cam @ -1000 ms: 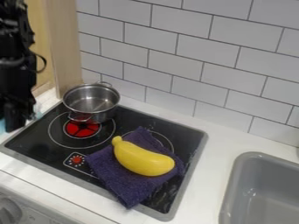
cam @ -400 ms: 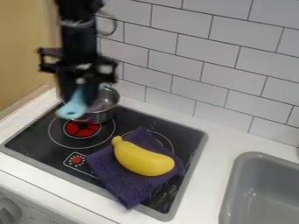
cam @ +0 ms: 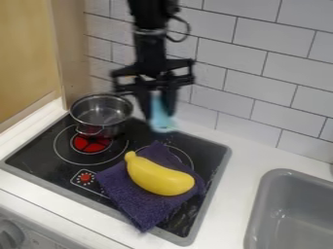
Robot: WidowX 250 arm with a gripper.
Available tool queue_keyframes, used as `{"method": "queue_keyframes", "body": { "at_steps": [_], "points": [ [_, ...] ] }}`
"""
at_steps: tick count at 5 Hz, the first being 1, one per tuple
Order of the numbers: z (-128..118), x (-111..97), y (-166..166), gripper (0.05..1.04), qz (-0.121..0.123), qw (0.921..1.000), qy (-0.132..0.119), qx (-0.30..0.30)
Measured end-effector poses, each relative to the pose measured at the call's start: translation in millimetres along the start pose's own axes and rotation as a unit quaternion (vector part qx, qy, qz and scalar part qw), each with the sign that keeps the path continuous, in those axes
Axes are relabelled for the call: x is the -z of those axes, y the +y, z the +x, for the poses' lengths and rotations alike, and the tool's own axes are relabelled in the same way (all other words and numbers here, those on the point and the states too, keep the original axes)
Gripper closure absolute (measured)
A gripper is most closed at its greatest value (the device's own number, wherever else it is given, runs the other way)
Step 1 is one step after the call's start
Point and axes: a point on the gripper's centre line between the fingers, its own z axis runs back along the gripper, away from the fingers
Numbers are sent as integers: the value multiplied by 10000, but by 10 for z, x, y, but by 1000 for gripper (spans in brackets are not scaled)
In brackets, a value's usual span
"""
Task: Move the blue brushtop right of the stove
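My black gripper (cam: 158,104) hangs over the back of the stove (cam: 39,154), to the right of the metal pot. Its fingers are shut on the light blue brushtop (cam: 161,119), which points down between and below them, in the air above the stove's back part.
A metal pot (cam: 101,114) stands at the stove's back left. A yellow banana (cam: 159,176) lies on a purple cloth (cam: 139,204) over the stove's right half. White counter (cam: 228,194) runs between stove and grey sink (cam: 257,214). A tiled wall (cam: 273,87) rises behind.
From the far left, my gripper has swung right across the pot to the stove's back middle, carrying the blue brushtop with it. Pot, cloth and banana have stayed put.
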Motion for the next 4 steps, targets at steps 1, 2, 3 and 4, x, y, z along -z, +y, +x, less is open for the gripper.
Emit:
{"method": "queue_keyframes", "body": {
  "at_steps": [1,2,3,4],
  "points": [
    [35,137,-293,764,-52,9927,-53,-1203],
    [115,310,-535,764,77,9845,-162,-1746],
    [200,559,-623,765,151,9783,-134,-2063],
    [208,623,-607,765,218,9726,-143,-2309]
  ]
}}
